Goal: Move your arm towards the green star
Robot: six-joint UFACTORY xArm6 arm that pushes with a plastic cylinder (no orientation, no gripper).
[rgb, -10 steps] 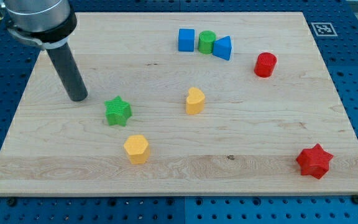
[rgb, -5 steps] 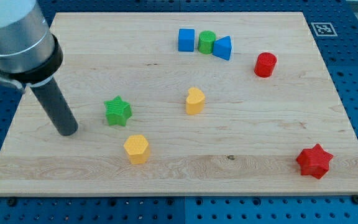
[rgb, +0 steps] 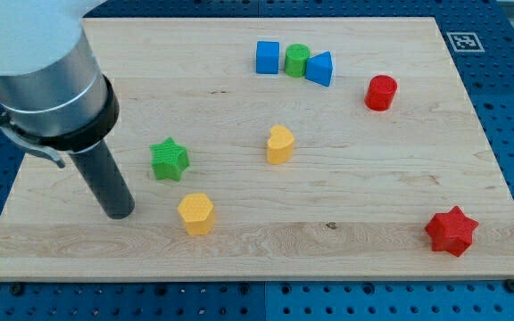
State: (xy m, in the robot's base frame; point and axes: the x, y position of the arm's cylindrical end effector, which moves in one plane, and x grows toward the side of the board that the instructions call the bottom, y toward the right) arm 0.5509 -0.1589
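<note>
While you look for fingers, note that this arm has none: it ends in a plain dark rod, so nothing can be clenched or released, and it grasps nothing. My tip (rgb: 120,214) rests on the wooden board (rgb: 346,192) at the near left, touching no block. You will find the green star (rgb: 169,160) just right of the rod and a little farther back, with a clear gap of bare wood between them. Near my tip on the right sits the yellow hexagonal block (rgb: 195,213), also apart from it. Toward the middle stands another yellow block (rgb: 279,144). At the far side a blue cube (rgb: 268,57), a green cylinder (rgb: 296,61) and a blue triangular block (rgb: 319,69) sit close together in a row. Right of them is a red cylinder (rgb: 381,93), and a red star (rgb: 451,231) lies at the near right corner.
</note>
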